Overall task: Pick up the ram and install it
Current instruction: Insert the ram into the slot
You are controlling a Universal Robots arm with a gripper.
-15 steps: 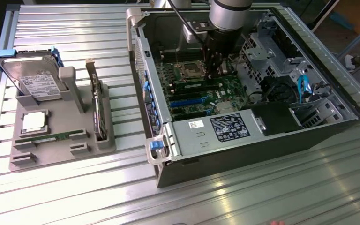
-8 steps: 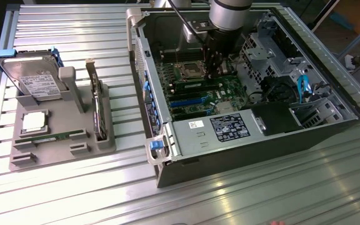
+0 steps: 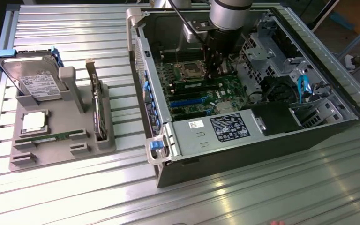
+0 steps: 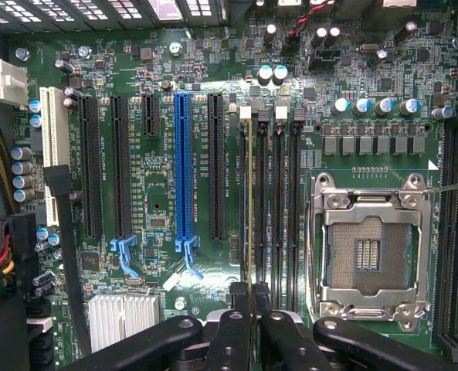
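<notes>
gripper is pinched nearly shut on the ram, held edge-down with its long axis running along the memory slots beside the empty processor socket, looks lined up over the slot farthest from that socket

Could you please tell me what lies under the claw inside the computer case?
The claw grips the ram edge-on over the memory slots, beside the empty processor socket. The slot beneath the ram is covered.
</notes>
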